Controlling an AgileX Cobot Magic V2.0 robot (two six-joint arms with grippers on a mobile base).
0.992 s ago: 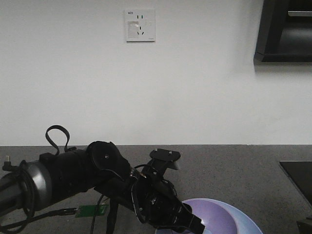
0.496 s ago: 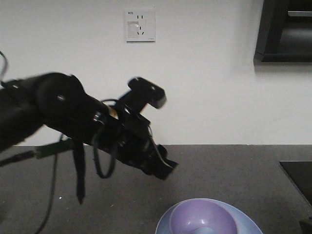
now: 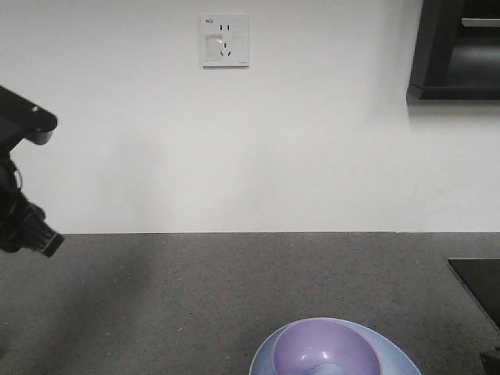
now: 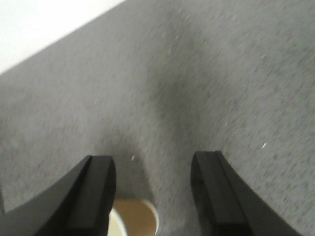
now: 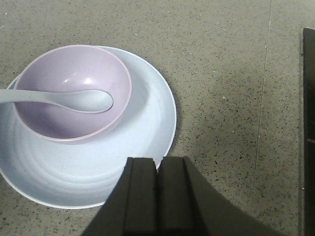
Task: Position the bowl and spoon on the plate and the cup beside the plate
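Right gripper [image 5: 157, 194] closed tight on nothing, hanging over the rim of the plate [image 5: 142, 132]. Bowl [image 5: 71, 93] sits on the plate, off-centre. Spoon [image 5: 74, 100] lies in the bowl, its handle out over the bowl's edge. Left gripper [image 4: 153, 162] spread wide and empty above the grey desk [image 4: 221, 73]. Cup [image 4: 135, 216] below it, just beside one finger, partly hidden. Far back, wall socket [image 3: 225, 41].
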